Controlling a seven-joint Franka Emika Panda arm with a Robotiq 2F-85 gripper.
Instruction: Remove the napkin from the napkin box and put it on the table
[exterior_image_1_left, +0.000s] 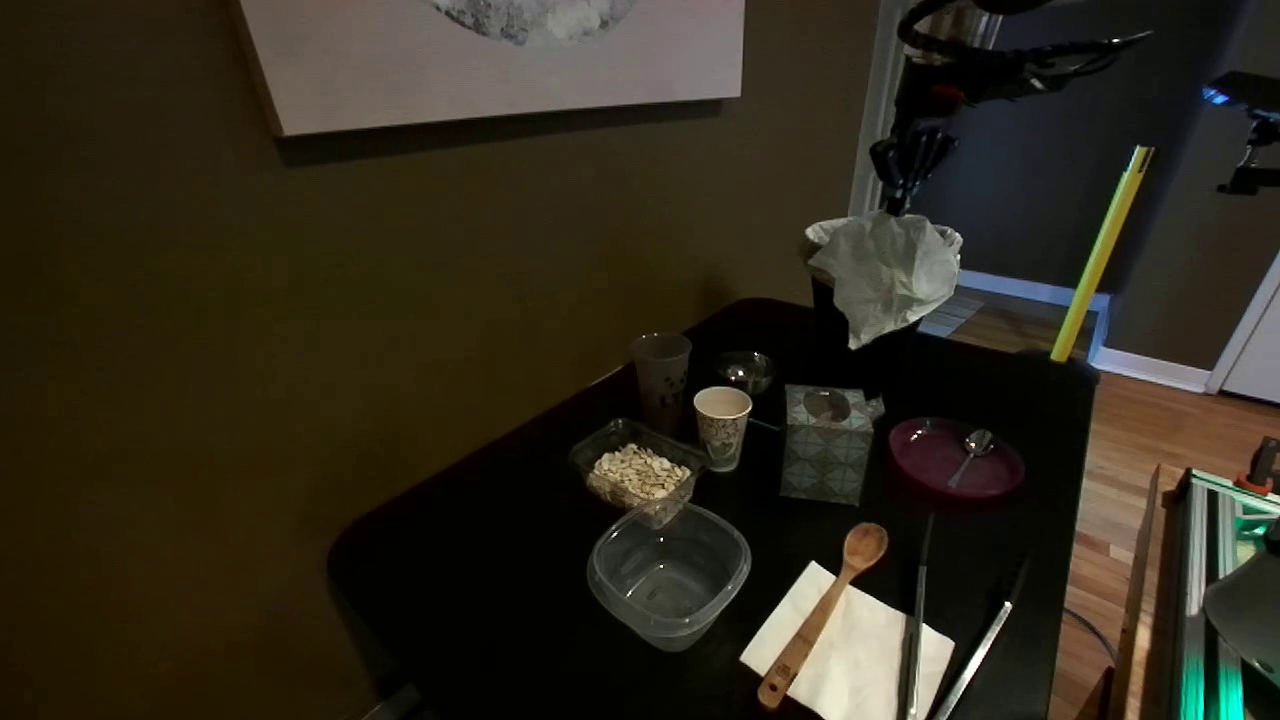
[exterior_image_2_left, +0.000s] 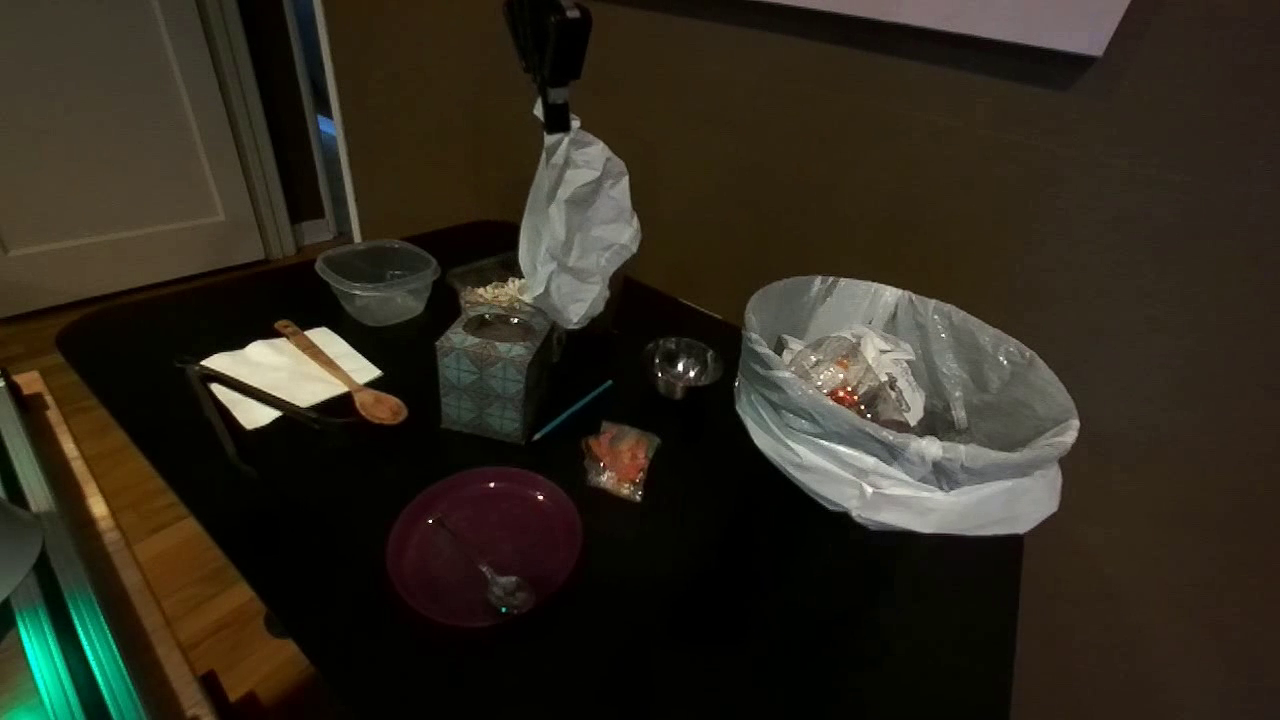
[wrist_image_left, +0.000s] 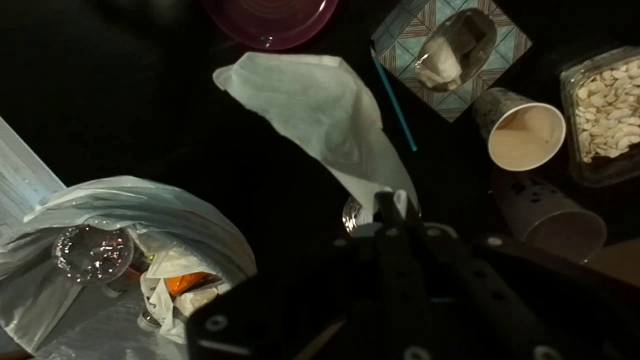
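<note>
The napkin, a white crumpled tissue, hangs from my gripper in both exterior views. The gripper is shut on its upper end, and the rest drapes below the fingertips. In the wrist view the napkin spreads out from the fingertips. The napkin box, grey with a blue-green triangle pattern, stands upright on the black table, apart from the napkin. In the wrist view, white tissue shows inside the oval opening of the box.
A white-lined trash bin stands at the table's end. A purple plate with a spoon, a metal bowl, a candy packet, a paper cup, a pumpkin seed container, and a clear container surround the box.
</note>
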